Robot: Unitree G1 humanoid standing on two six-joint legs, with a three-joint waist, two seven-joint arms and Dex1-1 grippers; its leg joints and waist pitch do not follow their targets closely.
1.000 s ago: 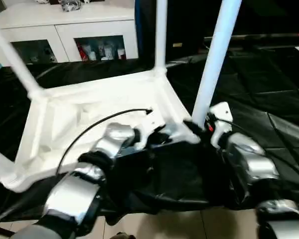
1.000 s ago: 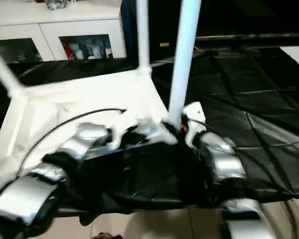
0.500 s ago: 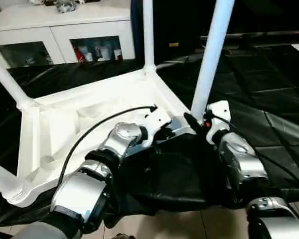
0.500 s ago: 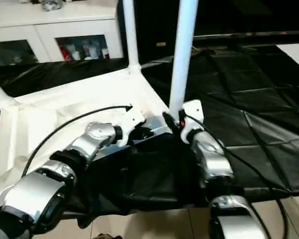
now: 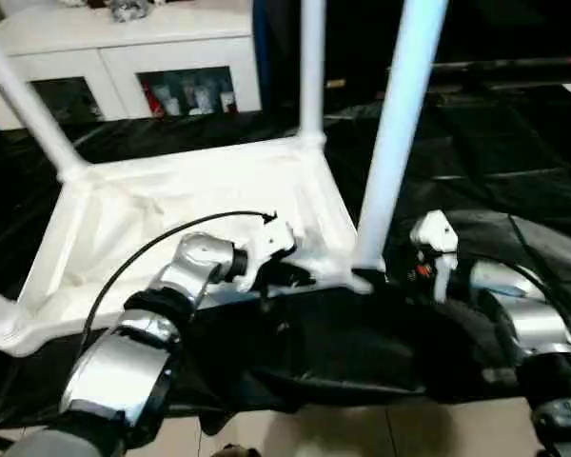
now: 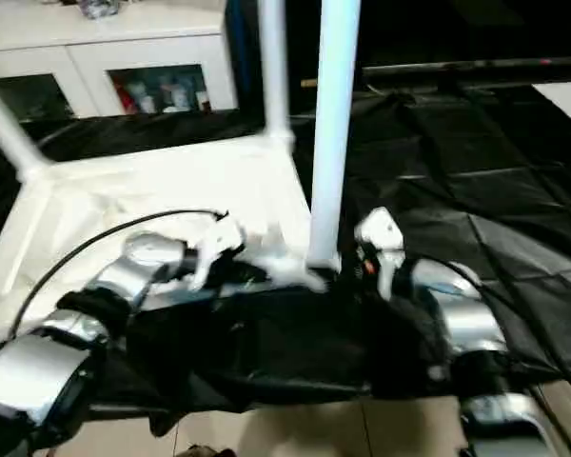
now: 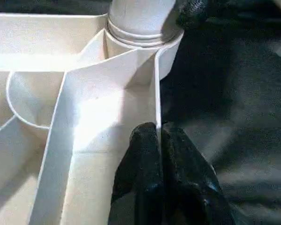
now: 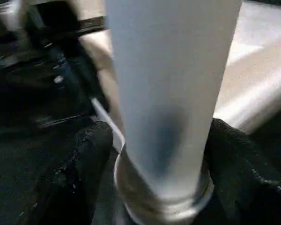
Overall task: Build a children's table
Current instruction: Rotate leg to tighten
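The children's table lies upside down: its white ribbed tabletop (image 5: 171, 190) rests on the black cloth with white legs standing up from its corner sockets. The near right leg (image 5: 400, 124) sits in its socket (image 7: 140, 28). My left gripper (image 7: 159, 140) is shut on the tabletop's thin rim wall, just short of that corner. My right gripper (image 8: 159, 136) stands open, one black finger (image 8: 84, 159) on each side of the leg's collar (image 8: 164, 197), low at the socket. Two more legs (image 5: 311, 67) (image 5: 29, 105) rise at the far corners.
The black-draped work table (image 5: 514, 143) stretches to the right and behind. A white cabinet with glass doors (image 5: 124, 57) stands at the back left. Tiled floor (image 5: 362, 428) shows past the table's near edge. A black cable (image 5: 152, 248) arcs over my left forearm.
My right gripper's fingers have spread apart at the near right leg and the wrist has drawn back a little. The left gripper keeps its hold on the rim. The camera has not shifted.
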